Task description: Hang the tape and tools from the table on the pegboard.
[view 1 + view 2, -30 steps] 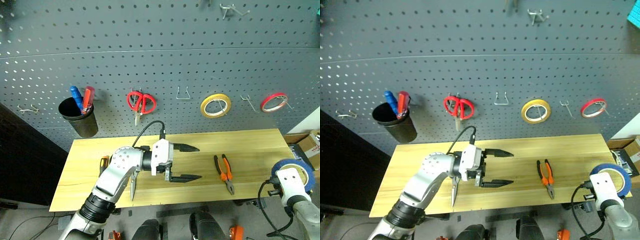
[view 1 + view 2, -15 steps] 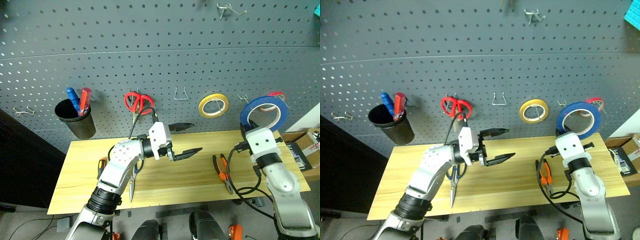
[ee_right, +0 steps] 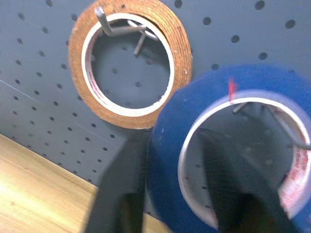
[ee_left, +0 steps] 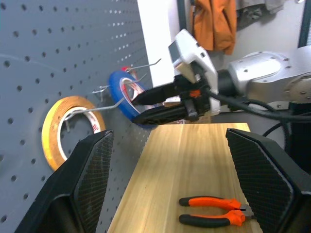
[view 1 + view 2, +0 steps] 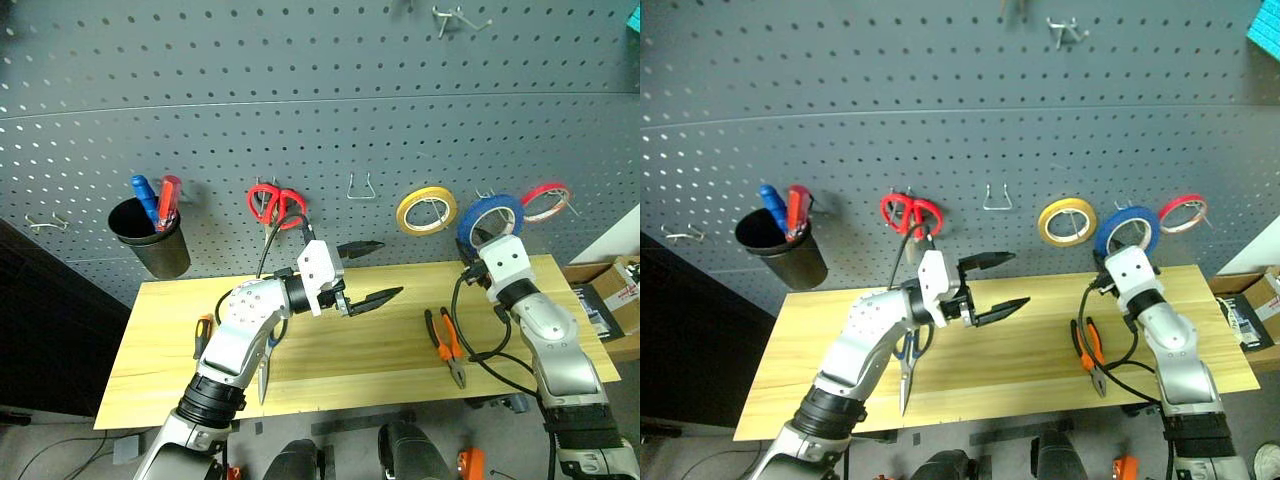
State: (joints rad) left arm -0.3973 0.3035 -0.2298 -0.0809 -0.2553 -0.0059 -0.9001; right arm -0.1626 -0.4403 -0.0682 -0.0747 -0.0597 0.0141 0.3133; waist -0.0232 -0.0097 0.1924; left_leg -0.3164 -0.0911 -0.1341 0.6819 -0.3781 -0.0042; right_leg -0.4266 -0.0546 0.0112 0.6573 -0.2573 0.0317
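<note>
Tape (image 5: 1126, 228) has risen from table edge to pegboard (image 5: 960, 100) (right end effector (image 4: 150, 106) astride its rim, grip unclear).

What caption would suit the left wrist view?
Right end effector brings the blue tape to a pegboard hook beside the yellow roll.

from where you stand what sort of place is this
Probably a workshop or tool bench: a grey pegboard with hooks holding red-handled scissors and tape rolls, above a wooden table with orange-handled pliers.
</note>
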